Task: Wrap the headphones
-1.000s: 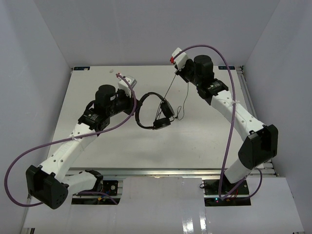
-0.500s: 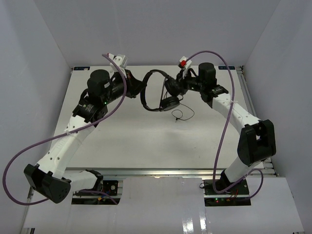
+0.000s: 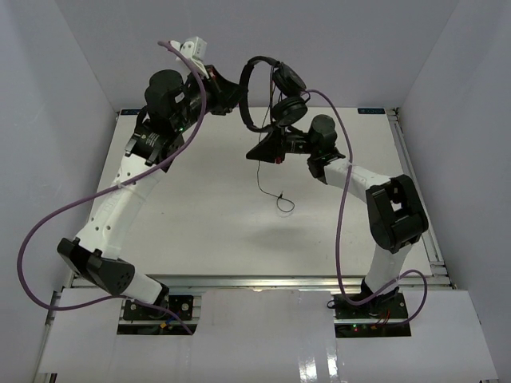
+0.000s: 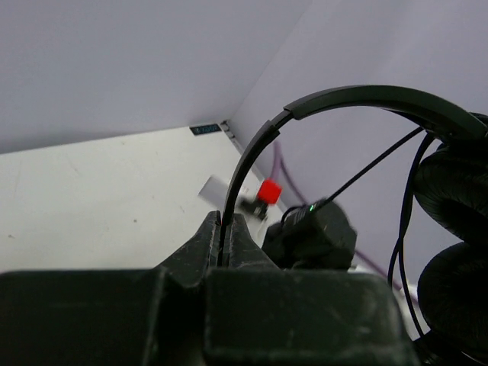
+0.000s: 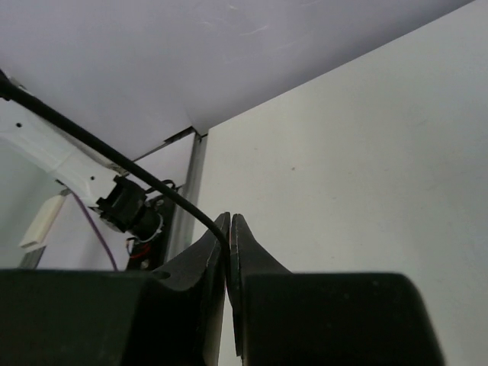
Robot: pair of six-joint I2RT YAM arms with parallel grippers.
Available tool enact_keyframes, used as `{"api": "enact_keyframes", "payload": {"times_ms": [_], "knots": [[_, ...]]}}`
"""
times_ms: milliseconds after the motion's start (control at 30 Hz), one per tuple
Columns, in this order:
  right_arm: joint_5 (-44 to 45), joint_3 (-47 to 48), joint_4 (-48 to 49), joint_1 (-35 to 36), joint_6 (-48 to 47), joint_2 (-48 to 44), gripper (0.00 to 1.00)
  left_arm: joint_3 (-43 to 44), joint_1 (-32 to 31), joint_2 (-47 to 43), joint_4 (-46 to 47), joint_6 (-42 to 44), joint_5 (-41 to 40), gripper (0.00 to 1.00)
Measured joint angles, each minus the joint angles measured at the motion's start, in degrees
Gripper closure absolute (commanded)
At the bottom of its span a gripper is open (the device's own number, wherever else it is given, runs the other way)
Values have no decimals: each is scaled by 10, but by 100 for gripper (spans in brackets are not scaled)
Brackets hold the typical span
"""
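Headphones (image 3: 288,81): thin arched band, round padded earcups, fine cord

Robotics lab test cell, prob. Plain white desk (image 3: 184,231) boxed in by bare pale walls (image 3: 48,120) on 3 sides. Metal rail (image 3: 263,281) at near edge, left arm (image 3: 120,199) & right arm (image 3: 359,179) bolted there w/ purple cables (image 3: 36,231) looping off.
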Motion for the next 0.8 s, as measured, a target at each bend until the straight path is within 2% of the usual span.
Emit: {"api": "enact_keyframes", "payload": {"times_ms": [267,567,667,800], "knots": [[-30,-90,108,56,87,13,89,125,9,18,-16,5,-115,100],[-63,-190,154,54,110,-68,92,134,119,26,-43,8,-169,100],[-65,-214,114,54,70,-113,92,122,143,33,-52,13,-184,100],[-56,-223,-16,58,-45,-183,92,106,161,45,-58,33,-209,100]]}}
